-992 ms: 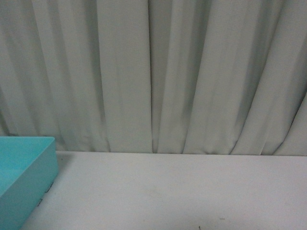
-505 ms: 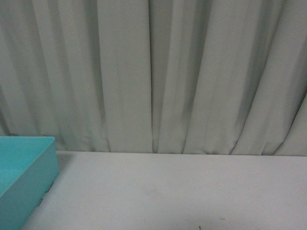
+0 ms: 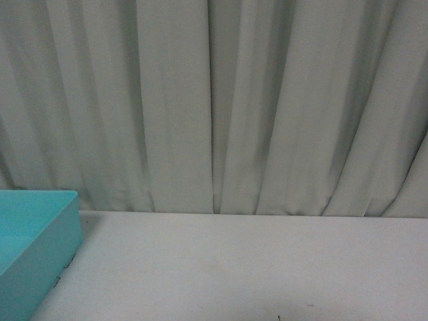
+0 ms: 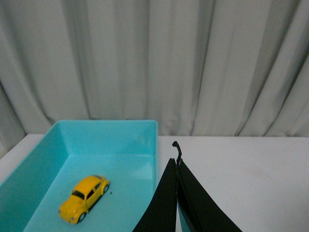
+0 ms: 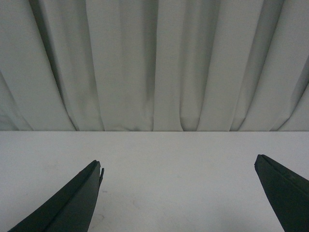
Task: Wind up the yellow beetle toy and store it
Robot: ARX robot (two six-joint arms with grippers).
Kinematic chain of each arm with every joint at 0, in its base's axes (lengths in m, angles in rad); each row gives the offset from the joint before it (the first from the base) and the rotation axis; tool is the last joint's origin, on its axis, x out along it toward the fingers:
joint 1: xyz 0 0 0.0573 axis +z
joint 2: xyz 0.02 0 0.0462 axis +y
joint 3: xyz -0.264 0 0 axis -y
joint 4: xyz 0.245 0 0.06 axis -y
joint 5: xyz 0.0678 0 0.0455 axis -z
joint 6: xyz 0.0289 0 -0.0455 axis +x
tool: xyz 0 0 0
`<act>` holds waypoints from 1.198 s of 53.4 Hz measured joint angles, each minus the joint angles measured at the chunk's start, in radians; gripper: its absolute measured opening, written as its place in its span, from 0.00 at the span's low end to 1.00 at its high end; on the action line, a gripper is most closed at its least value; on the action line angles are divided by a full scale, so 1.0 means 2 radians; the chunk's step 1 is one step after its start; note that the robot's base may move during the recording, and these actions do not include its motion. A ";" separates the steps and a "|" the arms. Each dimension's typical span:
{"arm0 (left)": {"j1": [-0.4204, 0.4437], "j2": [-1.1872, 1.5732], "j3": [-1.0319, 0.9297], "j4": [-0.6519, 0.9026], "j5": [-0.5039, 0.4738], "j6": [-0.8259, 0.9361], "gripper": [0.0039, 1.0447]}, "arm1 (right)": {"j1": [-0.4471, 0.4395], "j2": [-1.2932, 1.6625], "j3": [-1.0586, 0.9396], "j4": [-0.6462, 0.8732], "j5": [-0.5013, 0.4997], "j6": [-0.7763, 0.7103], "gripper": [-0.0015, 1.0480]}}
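Observation:
The yellow beetle toy (image 4: 84, 198) sits on its wheels on the floor of a turquoise bin (image 4: 108, 128) in the left wrist view. My left gripper (image 4: 175, 160) is shut and empty, above the bin's right wall, apart from the toy. My right gripper (image 5: 178, 164) is open and empty over the bare white table (image 5: 174, 159). The front view shows only a corner of the bin (image 3: 40, 247) at the lower left; neither arm nor the toy shows there.
A pale pleated curtain (image 3: 214, 100) hangs behind the table's far edge. The white table (image 3: 234, 267) stretches to the right of the bin.

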 joint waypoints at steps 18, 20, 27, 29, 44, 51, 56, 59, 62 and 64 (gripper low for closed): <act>0.000 0.000 -0.002 -0.008 0.001 -0.001 0.20 | 0.000 0.000 0.000 0.000 0.000 0.000 0.94; 0.000 0.000 -0.002 -0.008 0.001 -0.001 0.30 | 0.000 0.000 0.000 0.000 0.000 0.000 0.94; 0.000 0.000 -0.002 -0.008 0.001 -0.001 0.55 | 0.000 0.000 0.000 0.000 0.000 0.000 0.94; 0.000 0.000 -0.002 -0.008 0.001 -0.001 0.63 | 0.000 0.000 0.000 0.000 0.000 0.000 0.94; 0.000 0.000 -0.002 -0.008 0.001 -0.001 0.93 | 0.000 0.000 0.000 0.000 0.000 0.000 0.94; 0.000 0.000 -0.002 -0.008 0.001 -0.001 0.94 | 0.000 0.000 0.000 0.000 0.000 0.000 0.94; 0.000 0.000 -0.002 -0.008 0.001 -0.001 0.94 | 0.000 0.000 0.000 0.000 0.000 0.000 0.94; 0.000 0.000 -0.002 -0.008 0.001 -0.001 0.94 | 0.000 0.000 0.000 0.000 0.000 0.000 0.94; 0.000 0.000 -0.002 -0.008 0.001 -0.001 0.94 | 0.000 0.000 0.000 0.000 0.000 0.000 0.94; 0.000 0.000 -0.002 -0.008 0.001 -0.001 0.94 | 0.000 0.000 0.000 0.000 0.000 0.000 0.94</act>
